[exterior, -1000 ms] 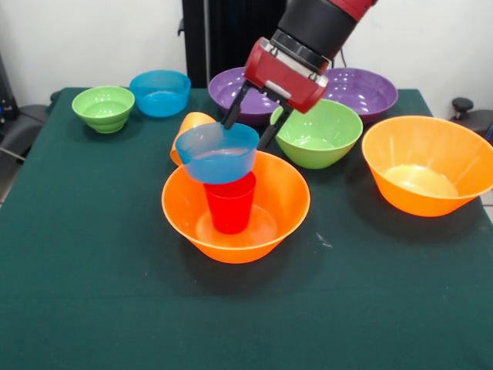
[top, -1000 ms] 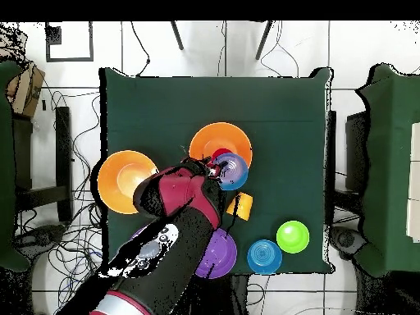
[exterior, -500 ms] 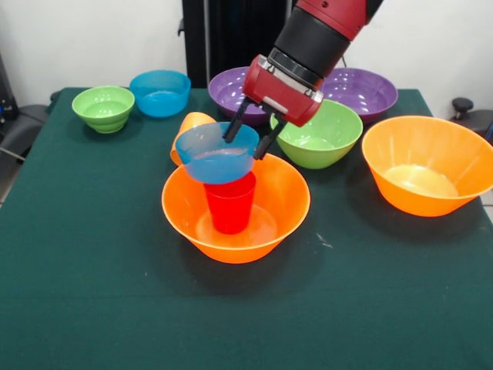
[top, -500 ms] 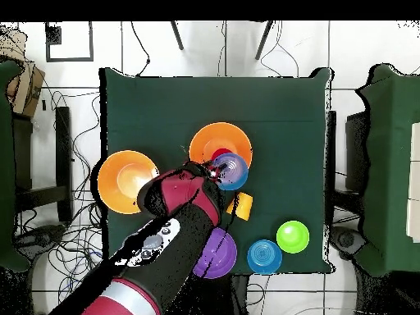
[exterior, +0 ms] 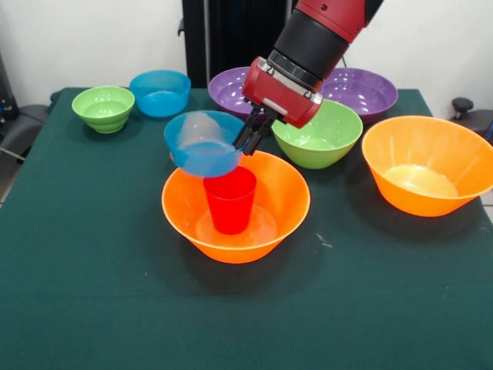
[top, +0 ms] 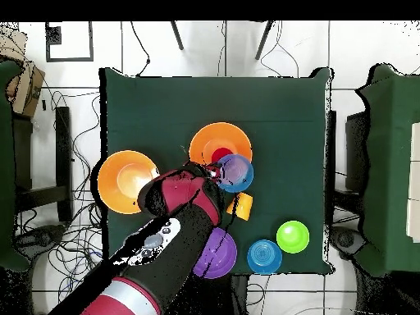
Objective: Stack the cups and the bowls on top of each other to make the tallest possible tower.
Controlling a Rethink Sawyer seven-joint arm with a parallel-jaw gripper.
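Front view: the red-and-black gripper [exterior: 250, 140] pinches the rim of a small glossy blue plastic bowl [exterior: 202, 143], tilted above the red plastic tumbler [exterior: 229, 199] standing in a large orange plastic bowl [exterior: 289, 204]. Released off-centre, it would likely slide off.

Front view: cup [exterior: 229, 202] stands upright in centre large bowl [exterior: 231, 247]; held small bowl [exterior: 202, 144] hangs tilted over the cup's left rim, gripper [exterior: 250, 139] clamped on its right rim. Medium bowl [exterior: 317, 132] behind-right of centre large bowl, second large bowl [exterior: 427, 173] further right. Left wide bowl [exterior: 231, 86] behind gripper, right wide bowl [exterior: 366, 89] behind medium bowl. Far-left small bowls [exterior: 104, 106] side by side at far left corner
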